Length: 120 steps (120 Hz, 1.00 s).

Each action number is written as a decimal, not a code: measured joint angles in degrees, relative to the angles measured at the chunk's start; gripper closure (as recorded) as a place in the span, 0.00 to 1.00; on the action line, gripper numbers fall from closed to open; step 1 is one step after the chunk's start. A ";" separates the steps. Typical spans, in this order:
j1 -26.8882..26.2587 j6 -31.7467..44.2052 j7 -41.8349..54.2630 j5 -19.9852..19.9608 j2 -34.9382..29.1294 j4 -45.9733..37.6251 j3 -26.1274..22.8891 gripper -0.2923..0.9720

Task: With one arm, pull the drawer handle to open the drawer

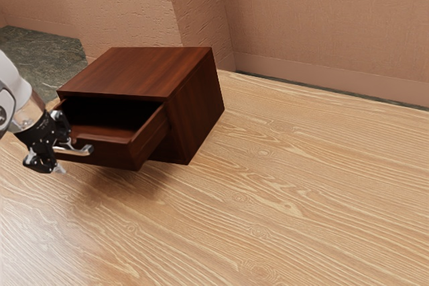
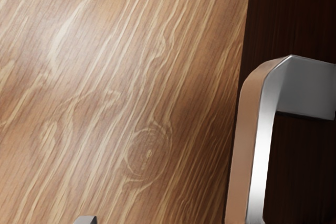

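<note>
Black against the pale wood, the gripper (image 1: 48,144) hangs at the far left of the exterior view, low over the table (image 1: 301,192), with the white arm (image 1: 9,88) above and behind it. It is right at the handle (image 1: 75,149), a silver bar. From where I stand I cannot tell whether the gripper is clamped on the bar or merely set against it. I'd guess it is placed there because the bar is the only thing to pull on.

Just past the hand, the drawer (image 1: 124,140) stands part-way out of the cabinet (image 1: 181,92). Its front is nearest the gripper and its dark hollow is open at the top. I judge the task well along, though how much travel is left inside the cabinet is hidden. The cabinet lies beyond the drawer, farther from the hand. It is turned at an angle so that the drawer runs out towards the arm, and a straight pull back along that line should suit it.

From the wrist, the handle (image 2: 261,129) shows close under the hand as a bent metal strap. Its leg meets the dark drawer front (image 2: 294,19), and bare table (image 2: 105,103) lies on its other side. Beyond the cabinet, away from the hand, the table runs on to the wall (image 1: 322,18).
</note>
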 joint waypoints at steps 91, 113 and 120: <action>0.78 1.56 -0.11 -0.03 -6.14 -5.81 0.01 0.52; 1.14 1.59 0.04 0.02 -6.73 -5.58 0.00 0.52; 1.24 1.59 0.09 0.04 -6.91 -5.46 0.00 0.52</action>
